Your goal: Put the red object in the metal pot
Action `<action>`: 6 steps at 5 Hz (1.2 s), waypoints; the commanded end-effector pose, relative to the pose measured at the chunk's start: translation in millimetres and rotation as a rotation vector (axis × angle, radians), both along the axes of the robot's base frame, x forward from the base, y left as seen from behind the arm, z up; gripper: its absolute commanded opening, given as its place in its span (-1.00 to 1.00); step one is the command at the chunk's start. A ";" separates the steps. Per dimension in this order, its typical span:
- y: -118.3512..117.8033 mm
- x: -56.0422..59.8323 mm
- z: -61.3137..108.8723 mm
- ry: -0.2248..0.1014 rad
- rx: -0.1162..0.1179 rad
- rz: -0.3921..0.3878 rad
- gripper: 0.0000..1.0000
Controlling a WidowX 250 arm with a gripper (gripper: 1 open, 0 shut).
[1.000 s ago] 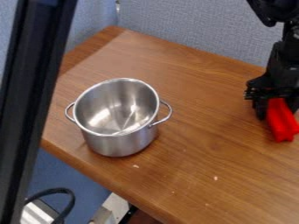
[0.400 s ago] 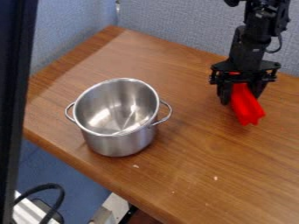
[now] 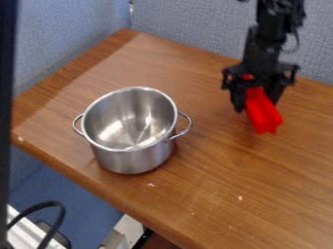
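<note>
Above table (image 3: 196,146), fingers (image 3: 258,89) downward (gripping red object (image 3: 264,110))

Brown wooden table (image 3: 196,175), shiny metal pot (image 3: 130,128) standing upright near its front-left edge

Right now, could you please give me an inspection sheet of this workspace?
Surface: wooden table, bare apart from the job's things.
Job's things: metal pot upright and empty near the front left; red object held by the tool, hanging tilted to the pot's right.
Clutter: nothing seen.
Grippers: tool pointing down, closed on the red object.
Cables: black cable on the floor, lower left.
Surroundings: blue-grey wall behind the table.
</note>
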State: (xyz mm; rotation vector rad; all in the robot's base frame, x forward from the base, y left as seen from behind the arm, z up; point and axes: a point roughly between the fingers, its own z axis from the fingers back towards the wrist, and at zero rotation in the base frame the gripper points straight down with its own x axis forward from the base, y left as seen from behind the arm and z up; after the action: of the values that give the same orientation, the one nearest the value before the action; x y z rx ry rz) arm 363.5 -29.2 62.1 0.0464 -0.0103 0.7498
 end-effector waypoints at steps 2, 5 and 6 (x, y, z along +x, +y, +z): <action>76.8 -13.2 74.5 -0.116 -0.024 -0.064 -1.00; 120.5 -66.8 72.6 -0.104 -0.008 -0.001 -1.00; 119.2 -78.1 66.1 -0.088 -0.005 0.012 -1.00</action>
State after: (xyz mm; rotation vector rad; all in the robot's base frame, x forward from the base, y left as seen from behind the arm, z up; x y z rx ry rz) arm 284.9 84.7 108.1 0.0113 -0.0199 0.7403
